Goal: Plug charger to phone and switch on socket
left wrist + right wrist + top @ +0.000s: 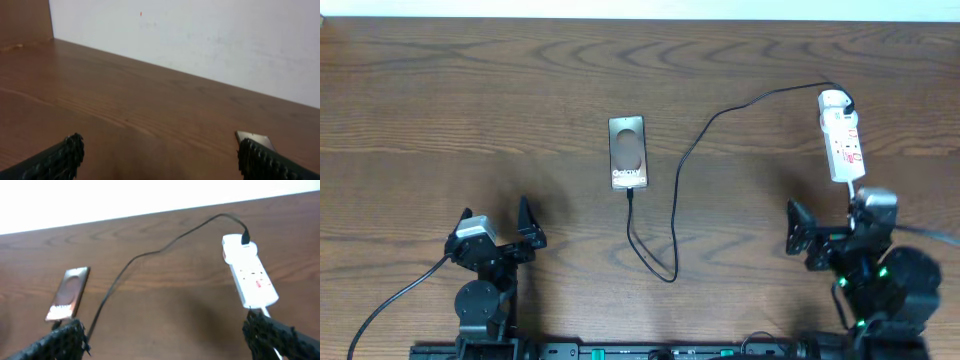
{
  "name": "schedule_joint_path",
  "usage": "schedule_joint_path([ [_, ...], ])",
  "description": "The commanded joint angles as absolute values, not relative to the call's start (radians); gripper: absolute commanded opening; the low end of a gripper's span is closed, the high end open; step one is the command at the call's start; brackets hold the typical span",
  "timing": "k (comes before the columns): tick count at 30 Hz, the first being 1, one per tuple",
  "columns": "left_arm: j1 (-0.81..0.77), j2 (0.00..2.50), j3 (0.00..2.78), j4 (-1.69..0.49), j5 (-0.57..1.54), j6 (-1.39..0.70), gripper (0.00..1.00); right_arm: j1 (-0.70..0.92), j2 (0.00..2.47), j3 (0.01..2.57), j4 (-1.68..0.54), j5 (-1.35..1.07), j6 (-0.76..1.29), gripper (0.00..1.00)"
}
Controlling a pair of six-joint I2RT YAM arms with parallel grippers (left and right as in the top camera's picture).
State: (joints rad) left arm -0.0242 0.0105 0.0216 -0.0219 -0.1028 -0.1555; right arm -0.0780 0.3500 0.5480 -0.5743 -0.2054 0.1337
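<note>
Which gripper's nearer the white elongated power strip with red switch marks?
Right. The right gripper sits right at the near end of the white power strip; the left gripper is far off, past the brownish-gold flat smartphone.

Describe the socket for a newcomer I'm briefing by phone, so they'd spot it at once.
On the wooden table, look to the right side. The socket is a white elongated strip with red marks, with the black charger plugged into its far end. The phone, its only flat neighbour, is brownish-gold and lies mid-table.
</note>
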Motion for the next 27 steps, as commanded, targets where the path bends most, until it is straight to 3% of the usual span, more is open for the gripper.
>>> schedule_joint_path([
  [1,-0.023,0.005,0.004,-0.064,-0.117,-0.139,1.0,-0.07,0.244,0.42,-0.506,-0.192,0.259,0.99],
  [10,-0.023,0.005,0.004,-0.064,-0.117,-0.139,1.0,-0.07,0.009,0.099,-0.239,-0.193,0.277,0.99],
  [17,-0.023,0.005,0.004,-0.064,-0.117,-0.139,1.0,-0.054,0.005,0.003,-0.039,-0.187,0.217,0.99],
  [27,-0.023,0.005,0.004,-0.064,-0.117,-0.139,1.0,-0.024,0.005,0.005,-0.064,-0.163,0.125,0.99],
])
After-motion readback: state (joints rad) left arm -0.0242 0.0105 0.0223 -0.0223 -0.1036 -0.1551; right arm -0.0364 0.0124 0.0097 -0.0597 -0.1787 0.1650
